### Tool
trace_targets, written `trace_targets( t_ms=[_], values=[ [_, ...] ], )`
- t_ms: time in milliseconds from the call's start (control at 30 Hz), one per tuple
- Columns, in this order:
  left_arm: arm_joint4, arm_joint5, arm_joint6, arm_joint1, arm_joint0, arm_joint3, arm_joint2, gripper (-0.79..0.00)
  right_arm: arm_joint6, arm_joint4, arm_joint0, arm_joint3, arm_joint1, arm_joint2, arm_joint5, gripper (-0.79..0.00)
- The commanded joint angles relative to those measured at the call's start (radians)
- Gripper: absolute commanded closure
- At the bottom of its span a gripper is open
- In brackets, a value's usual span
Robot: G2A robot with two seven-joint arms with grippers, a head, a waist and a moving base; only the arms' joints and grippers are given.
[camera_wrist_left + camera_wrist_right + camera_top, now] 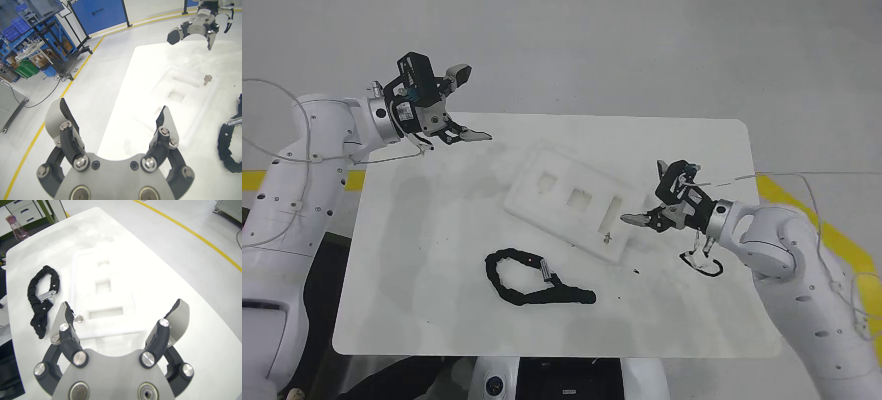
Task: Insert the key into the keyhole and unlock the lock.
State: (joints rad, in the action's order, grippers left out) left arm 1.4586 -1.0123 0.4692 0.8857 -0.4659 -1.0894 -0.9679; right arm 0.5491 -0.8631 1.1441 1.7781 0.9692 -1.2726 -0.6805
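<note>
Key, small and silvery, lies flat on the near rim of a white foam tray in the middle of the desk. It is just beside the end one of the tray's three rectangular recesses and nothing is touching it. The lock, a chain in a black fabric sleeve with a bright metal barrel at the join, lies curled in a loop on the bare desk in front of the tray, near the key but clear of it. Its keyhole cannot be made out from here.

The right pincer hangs over the desk at the tray's right-hand end, its fingers spread wide and holding nothing. One dark ribbed fingertip is high above the key without meeting it. The left pincer is well away from both key and lock, poised over the desk's far left corner. It is likewise gaping and empty, and it is held nearly level. Beyond the desk lies a pale floor marked with a yellow line.
</note>
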Motion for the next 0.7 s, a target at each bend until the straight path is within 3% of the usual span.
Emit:
trace_targets(
  t_ms=[0,667],
  values=[
    [0.000,0.000,0.000,0.000,0.000,0.000,0.000,-0.785,0.023,0.007,0.007,0.010,0.000,0.010,0.001,-0.785],
    [0.000,0.000,0.000,0.000,0.000,0.000,0.000,-0.785,0.158,-0.024,0.041,0.066,0.000,0.123,0.000,-0.785]
  ],
)
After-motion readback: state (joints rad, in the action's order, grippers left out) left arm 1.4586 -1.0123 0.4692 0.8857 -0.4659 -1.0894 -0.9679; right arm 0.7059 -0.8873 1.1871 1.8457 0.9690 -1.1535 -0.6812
